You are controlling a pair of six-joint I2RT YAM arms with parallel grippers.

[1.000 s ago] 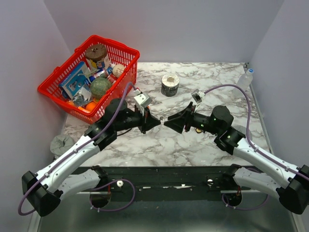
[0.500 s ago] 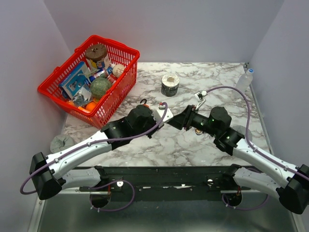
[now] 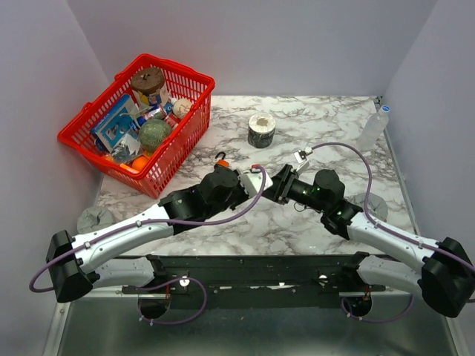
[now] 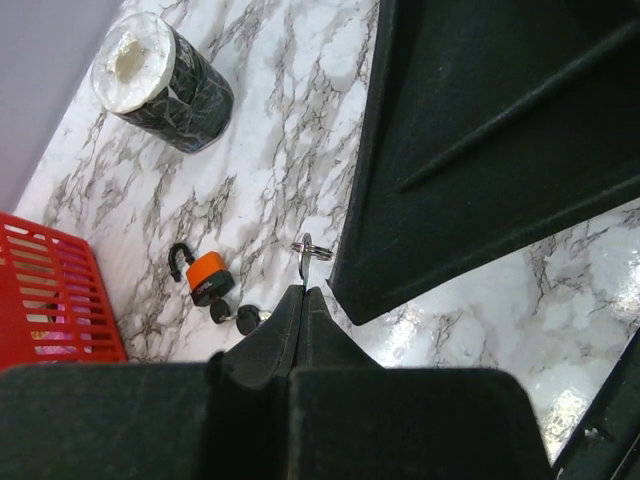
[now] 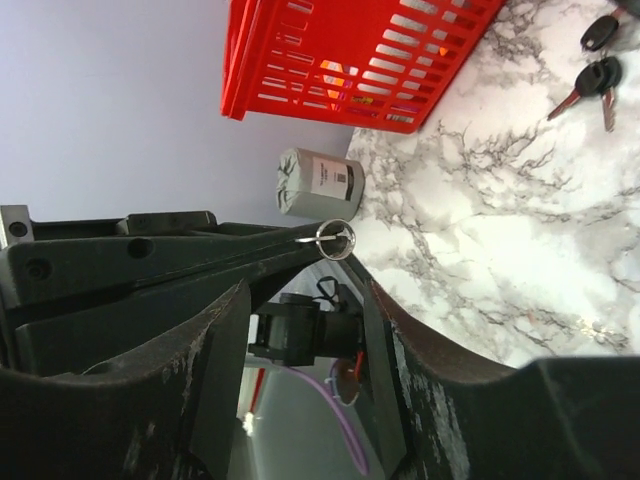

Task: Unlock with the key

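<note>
Left gripper (image 4: 303, 298) pressed together, pinching a thin silvery strip with a small ring (image 4: 305, 258); can't tell if it's a key blade. Right gripper (image 5: 305, 275) spread, jaws either side of that strip, not gripping. Black-headed key (image 4: 247, 320) lies on the surface (image 4: 280, 130) just beside the orange padlock (image 4: 207, 280), held by neither gripper. The padlock itself looks already unlocked, its shackle open.

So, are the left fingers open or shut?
Shut: the left fingers press together, pinching a thin silvery piece with a ring.
</note>
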